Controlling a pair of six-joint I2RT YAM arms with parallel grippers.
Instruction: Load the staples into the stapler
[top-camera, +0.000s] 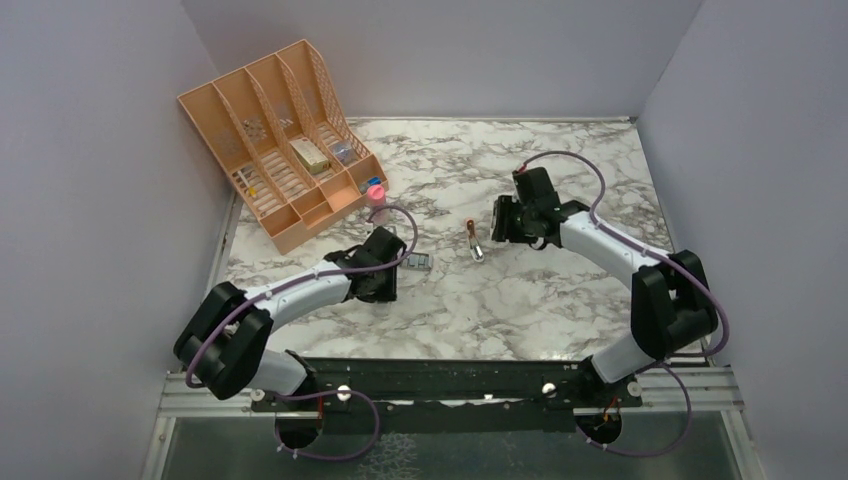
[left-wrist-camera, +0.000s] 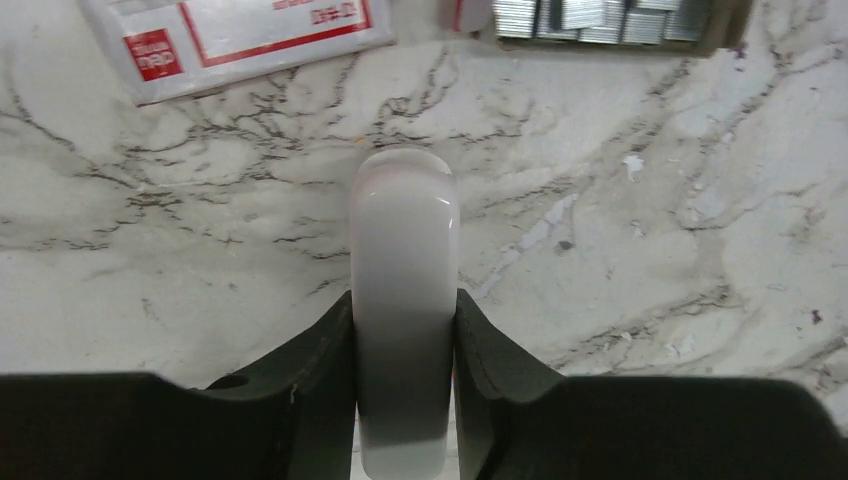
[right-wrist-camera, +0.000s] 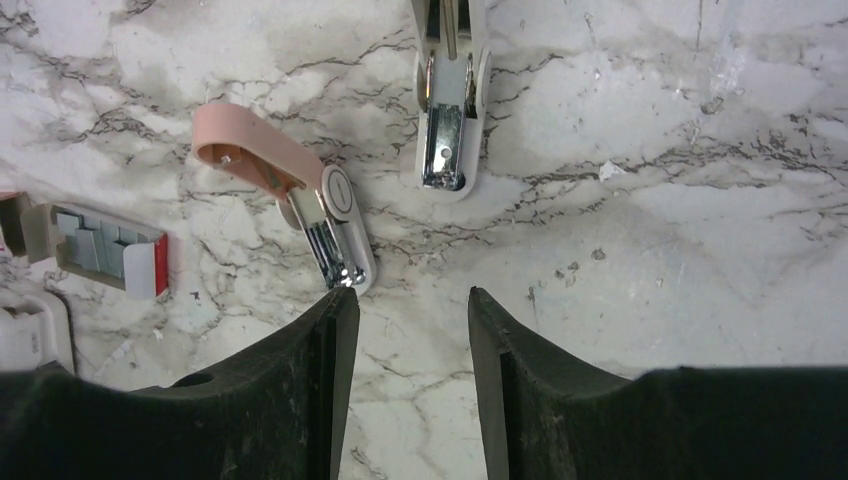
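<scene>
Mounting rail (top-camera: 440, 385) at 6 o'clock in the overhead view carries the left arm (top-camera: 300, 290) and the right arm (top-camera: 620, 250). Both reach inward over the marble table (top-camera: 560, 300). An orange desk organizer (top-camera: 275, 140) stands at 10 o'clock.

The left gripper (left-wrist-camera: 404, 305) is clamped on a white rounded piece (left-wrist-camera: 403, 220), with both fingers pressed against its sides. What the piece is cannot be told. The right gripper (right-wrist-camera: 412, 300) hovers with a moderate gap between its fingers and only bare marble in it.

The stapler (right-wrist-camera: 330, 215) lies open near the table's middle, at 9 o'clock from the right gripper, with its pink cover swung back and its chrome magazine exposed. In the left wrist view the red-and-white cardboard sleeve (left-wrist-camera: 250, 40) lies at 11 o'clock. The grey tray (left-wrist-camera: 725, 25) holding the staples (left-wrist-camera: 610, 18) lies at 1 o'clock, between the left gripper and the stapler. A pink-capped bottle (top-camera: 376, 195) stands just beside the organizer's 5 o'clock corner.
</scene>
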